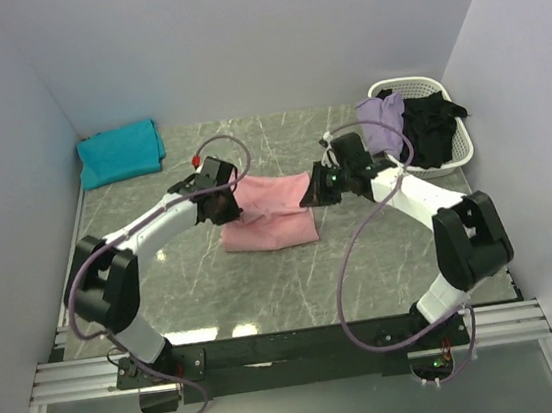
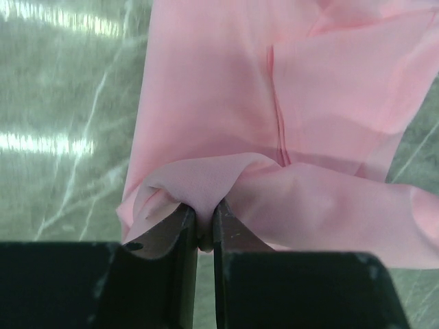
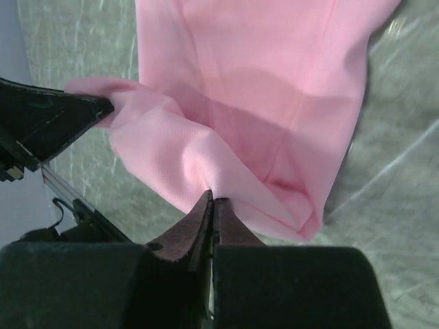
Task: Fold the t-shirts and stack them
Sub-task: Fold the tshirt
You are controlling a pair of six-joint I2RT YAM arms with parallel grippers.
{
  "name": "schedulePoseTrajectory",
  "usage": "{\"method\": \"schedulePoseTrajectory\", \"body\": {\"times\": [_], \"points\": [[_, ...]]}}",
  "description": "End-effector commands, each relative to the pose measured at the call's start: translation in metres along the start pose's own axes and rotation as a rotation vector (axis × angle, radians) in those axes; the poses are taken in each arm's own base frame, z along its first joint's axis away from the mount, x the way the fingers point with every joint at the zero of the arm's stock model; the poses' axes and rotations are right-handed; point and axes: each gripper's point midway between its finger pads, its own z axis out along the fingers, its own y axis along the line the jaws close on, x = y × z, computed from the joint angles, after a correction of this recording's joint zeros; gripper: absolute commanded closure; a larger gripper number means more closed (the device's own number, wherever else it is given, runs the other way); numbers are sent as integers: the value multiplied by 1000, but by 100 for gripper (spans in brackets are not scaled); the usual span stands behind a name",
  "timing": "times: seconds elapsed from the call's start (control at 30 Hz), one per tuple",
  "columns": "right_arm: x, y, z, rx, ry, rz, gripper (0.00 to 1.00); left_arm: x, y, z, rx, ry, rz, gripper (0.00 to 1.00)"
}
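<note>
A light pink t-shirt (image 1: 269,215) lies partly folded mid-table, its near edge lifted between both grippers. My left gripper (image 1: 226,207) is shut on the shirt's left edge; in the left wrist view the pink cloth (image 2: 274,123) bunches between the jaws (image 2: 204,216). My right gripper (image 1: 317,191) is shut on the shirt's right edge; the right wrist view shows the cloth (image 3: 260,103) pinched at the fingertips (image 3: 212,200), with the left gripper's finger at the far left. A folded teal t-shirt (image 1: 120,152) lies at the back left. Lavender (image 1: 385,123) and black (image 1: 433,129) shirts sit in the basket.
A white laundry basket (image 1: 462,148) stands at the back right by the wall. The table is grey-green marble (image 1: 266,288), enclosed by pale walls on three sides. The arm bases sit on a black rail at the near edge.
</note>
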Motion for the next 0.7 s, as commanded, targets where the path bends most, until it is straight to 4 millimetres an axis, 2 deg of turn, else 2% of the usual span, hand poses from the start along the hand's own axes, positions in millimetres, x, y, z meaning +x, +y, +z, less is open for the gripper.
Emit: {"method": "schedulePoseTrajectory", "body": {"times": [0.0,0.13,0.23,0.4,0.57,0.6,0.67], "points": [[-49,9,1,-36,-68,-46,100,-44,-23,6,80,-60,24,90],[-64,2,8,-22,-67,-47,100,-80,-30,3,97,-114,23,89],[-76,-3,14,-21,-73,-38,100,-94,-32,7,113,-129,26,89],[-94,-5,26,-32,-78,-28,100,-103,-36,27,138,-108,37,89],[-101,-22,55,-12,-68,-5,100,-108,-32,53,144,-98,34,92],[-109,-21,58,-21,-88,-10,100,-112,-34,55,155,-105,35,93],[-113,-30,69,-5,-86,0,100,-123,-31,64,156,-121,21,95]]}}
